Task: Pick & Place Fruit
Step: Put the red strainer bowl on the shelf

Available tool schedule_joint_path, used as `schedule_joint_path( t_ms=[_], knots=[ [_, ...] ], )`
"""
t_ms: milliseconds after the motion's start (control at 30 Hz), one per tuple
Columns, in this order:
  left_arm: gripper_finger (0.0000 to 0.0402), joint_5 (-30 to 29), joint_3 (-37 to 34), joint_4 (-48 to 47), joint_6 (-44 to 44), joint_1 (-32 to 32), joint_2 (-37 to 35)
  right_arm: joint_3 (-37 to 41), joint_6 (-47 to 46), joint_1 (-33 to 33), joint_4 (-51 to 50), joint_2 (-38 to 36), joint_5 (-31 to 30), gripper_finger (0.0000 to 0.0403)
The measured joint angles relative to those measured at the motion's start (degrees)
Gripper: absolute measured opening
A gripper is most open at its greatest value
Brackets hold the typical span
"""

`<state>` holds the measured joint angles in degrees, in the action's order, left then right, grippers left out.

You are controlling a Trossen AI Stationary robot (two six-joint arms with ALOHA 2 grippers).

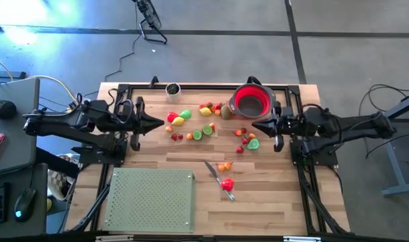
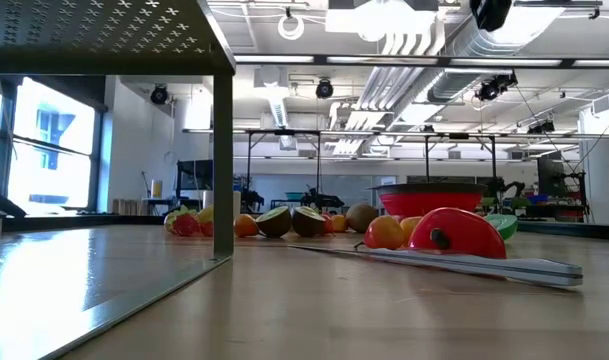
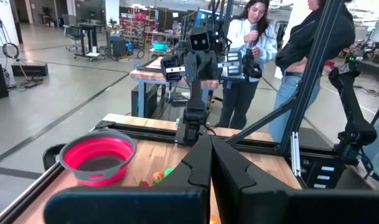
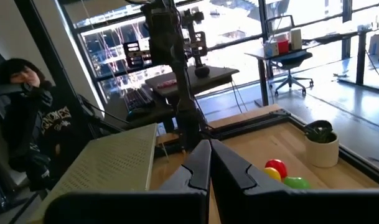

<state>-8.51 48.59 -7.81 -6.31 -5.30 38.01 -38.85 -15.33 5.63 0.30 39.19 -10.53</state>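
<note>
Both my arms hang raised at the table's sides, nothing in either claw. My left gripper (image 1: 161, 123) sits at nine o'clock with its fingers (image 3: 192, 163) pressed together, tips meeting in a point, touching nothing. My right gripper (image 1: 256, 125) sits at three o'clock, likewise pinched shut and empty, just beside the red strainer (image 1: 252, 101) at one o'clock. The fruit (image 1: 203, 123) lies scattered across the wooden table (image 1: 258, 195) between my two claws, toward twelve o'clock; a few pieces rest nearer the centre beside the knife (image 1: 211, 169). A perforated green board (image 1: 150, 199) lies at seven o'clock, a small pot (image 1: 172, 89) at eleven.
</note>
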Motion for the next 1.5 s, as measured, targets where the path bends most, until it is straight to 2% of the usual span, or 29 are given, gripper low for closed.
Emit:
schedule_joint_path(
  t_ms=[200,400,633,833,967,1233,1500],
  knots=[
    [0.0000,0.0,0.6,0.3,0.0,0.0,0.0,-6.2,-0.9,0.0,-4.3,5.7,0.2,0.0003],
    [0.0000,0.1,0.6,0.3,0.0,0.0,0.0,-7.8,-0.8,0.0,-3.7,7.6,-0.2,0.0003],
    [0.0000,0.5,0.6,0.3,0.0,0.0,0.0,-7.8,11.1,0.0,-1.7,7.7,0.1,0.0003],
    [0.0000,0.5,0.6,0.4,0.0,0.0,0.8,-7.8,11.1,0.0,0.3,8.3,0.2,0.0003],
    [0.0000,0.5,0.6,0.2,0.0,0.0,1.2,-7.8,15.5,-0.5,0.8,9.0,-0.1,0.0003],
    [0.0000,0.1,0.6,0.3,0.0,0.0,1.5,-7.9,15.6,-0.8,4.8,10.2,-4.2,0.0002],
    [0.0000,0.0,0.6,0.3,0.0,0.0,1.5,-7.9,24.4,-1.1,4.6,10.9,-6.2,0.0002]
  ],
)
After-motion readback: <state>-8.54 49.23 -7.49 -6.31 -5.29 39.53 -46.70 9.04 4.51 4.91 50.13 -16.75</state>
